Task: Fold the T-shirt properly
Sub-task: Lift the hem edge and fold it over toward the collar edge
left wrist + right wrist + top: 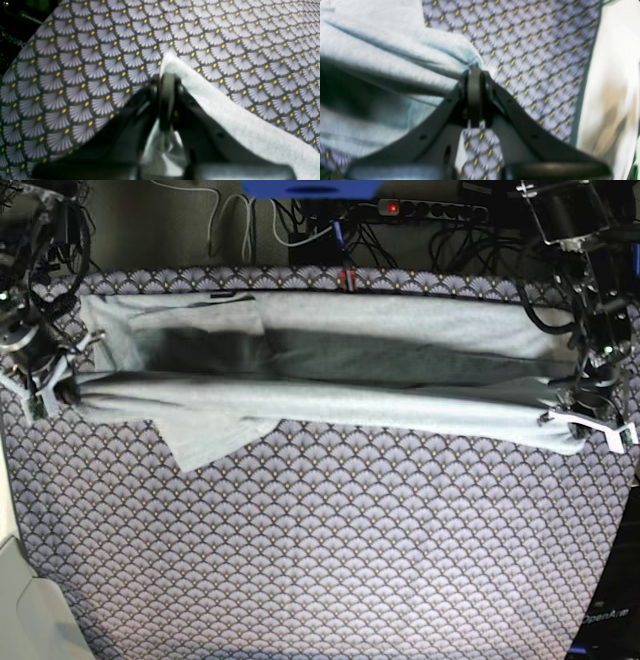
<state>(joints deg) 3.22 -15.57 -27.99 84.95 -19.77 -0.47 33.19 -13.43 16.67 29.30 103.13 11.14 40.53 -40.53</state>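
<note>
One T-shirt (pixel 330 395), one fan-patterned tablecloth (pixel 330 550) and two arms make up the scene, with a power strip (pixel 430 210) and a tangle of cables (pixel 300 225) at twelve o'clock behind the table. The T-shirt is stretched across the upper half of the tablecloth from nine o'clock to three o'clock, its near edge lifted into a long taut fold and one sleeve lying flat toward seven o'clock of the garment. The left gripper (pixel 575 418), at three o'clock in the base view, has its jaws pressed together on the shirt's edge; the right gripper (pixel 62 388), at nine o'clock, is likewise clamped on the opposite end. The left wrist view shows what the base view cannot: the left gripper (pixel 167 82) pinching a corner of pale cloth (pixel 237 120) that falls away toward four o'clock, with more fabric bunched between the fingers. The right wrist view shows the right gripper (pixel 475 80) closed on gathered folds (pixel 382 62) spreading toward nine o'clock, and the table's pale edge at three o'clock.
</note>
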